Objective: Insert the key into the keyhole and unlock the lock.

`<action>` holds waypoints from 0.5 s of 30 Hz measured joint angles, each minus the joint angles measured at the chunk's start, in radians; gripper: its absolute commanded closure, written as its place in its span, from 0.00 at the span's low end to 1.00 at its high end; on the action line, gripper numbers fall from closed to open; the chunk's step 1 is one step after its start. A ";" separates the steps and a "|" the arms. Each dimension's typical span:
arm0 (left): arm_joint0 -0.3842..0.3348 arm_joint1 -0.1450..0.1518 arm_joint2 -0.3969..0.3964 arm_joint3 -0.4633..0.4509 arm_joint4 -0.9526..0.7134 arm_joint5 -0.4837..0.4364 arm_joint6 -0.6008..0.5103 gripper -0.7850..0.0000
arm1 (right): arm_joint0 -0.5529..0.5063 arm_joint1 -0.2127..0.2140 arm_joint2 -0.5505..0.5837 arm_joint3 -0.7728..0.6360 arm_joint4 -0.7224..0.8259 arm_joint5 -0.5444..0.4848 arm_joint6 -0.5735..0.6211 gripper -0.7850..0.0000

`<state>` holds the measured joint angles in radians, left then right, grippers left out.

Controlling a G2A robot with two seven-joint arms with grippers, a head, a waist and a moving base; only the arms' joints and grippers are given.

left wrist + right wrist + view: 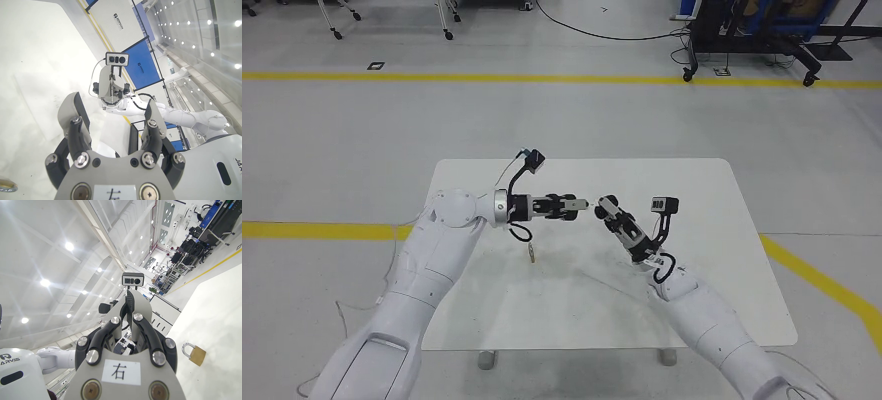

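Padlock stands on its narrow edge on the counter, shackle apparently seated, just below the two pincers in the top view and apart from both. The left pincer is spread wide with nothing between its pads, and the right pincer is pressed together, the two tips nearly meeting above mid-counter. Judgement: the spread pincer should first take the key that the shut pincer seems to hold out, and the key blade should be lined up straight with the slot before any push or twist. Unresolved: no key can be made out between the shut pads, the keyhole face is hidden, and the left wrist view cuts the padlock off at its lower left corner.
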<state>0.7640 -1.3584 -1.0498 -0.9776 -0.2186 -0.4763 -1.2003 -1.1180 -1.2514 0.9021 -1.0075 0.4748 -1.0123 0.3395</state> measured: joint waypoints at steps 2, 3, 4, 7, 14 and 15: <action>-0.004 0.000 0.005 0.007 -0.002 -0.004 -0.002 0.52 | -0.002 -0.006 0.012 0.010 0.016 0.000 0.032 1.00; -0.007 0.000 0.009 0.010 -0.002 -0.005 -0.006 0.53 | -0.002 -0.011 0.020 0.016 0.025 0.000 0.052 1.00; -0.008 0.000 0.012 0.013 -0.001 -0.005 -0.008 0.54 | -0.003 -0.014 0.026 0.021 0.031 0.000 0.065 1.00; -0.013 -0.001 0.025 0.018 0.006 0.002 -0.006 0.56 | -0.004 -0.026 0.045 0.034 0.047 0.000 0.104 1.00; -0.024 -0.006 0.054 0.029 0.006 0.005 -0.002 0.71 | -0.003 -0.053 0.085 0.060 0.063 0.000 0.180 1.00; -0.026 -0.006 0.056 0.032 0.008 0.004 -0.001 0.79 | -0.002 -0.058 0.091 0.066 0.063 0.000 0.190 1.00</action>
<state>0.7379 -1.3641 -0.9937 -0.9458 -0.2103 -0.4719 -1.2009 -1.1196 -1.3097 0.9926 -0.9413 0.5380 -1.0123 0.5291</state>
